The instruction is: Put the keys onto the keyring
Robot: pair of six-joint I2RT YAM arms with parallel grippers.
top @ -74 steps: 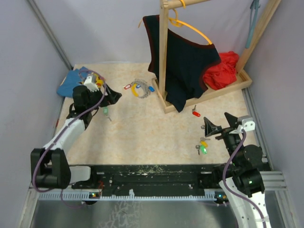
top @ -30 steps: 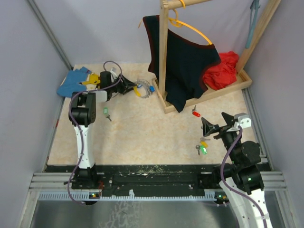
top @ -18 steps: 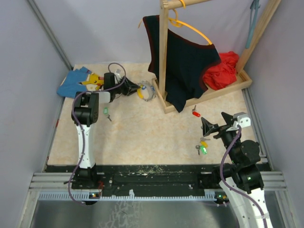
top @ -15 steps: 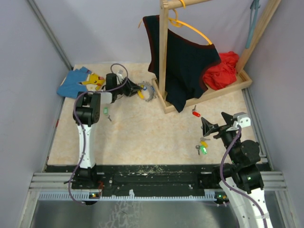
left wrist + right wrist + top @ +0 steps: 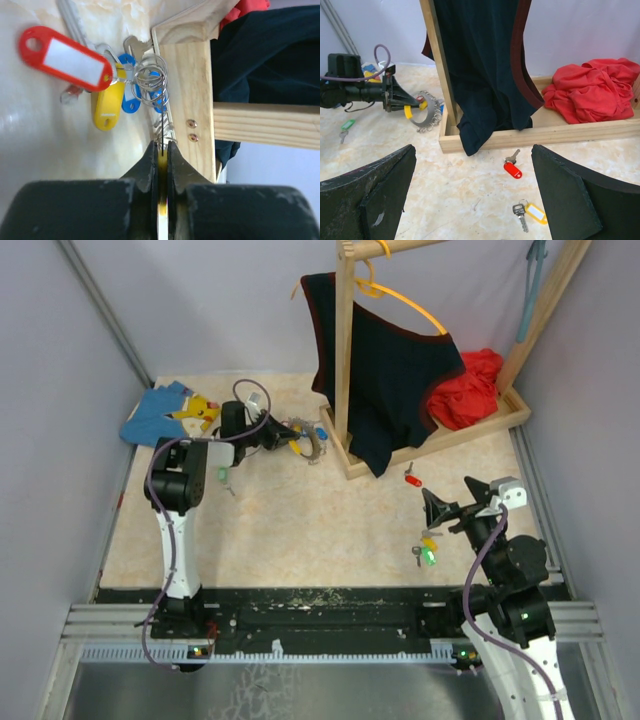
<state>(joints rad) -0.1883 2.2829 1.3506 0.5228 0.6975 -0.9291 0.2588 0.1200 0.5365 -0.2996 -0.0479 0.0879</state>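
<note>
Beside the wooden rack base (image 5: 185,85), the left claw (image 5: 161,150) has just shut on the yellow-looped, silver-ringed keyring (image 5: 150,82), anchoring it; right claw (image 5: 472,150) gapes empty

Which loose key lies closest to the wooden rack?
The red-tagged key, just in front of the rack's base; the yellow-tagged key lies farther out.

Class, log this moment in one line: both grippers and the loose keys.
left gripper: shut on keyring | right gripper: open, empty | red key, yellow key: loose, near right gripper
</note>
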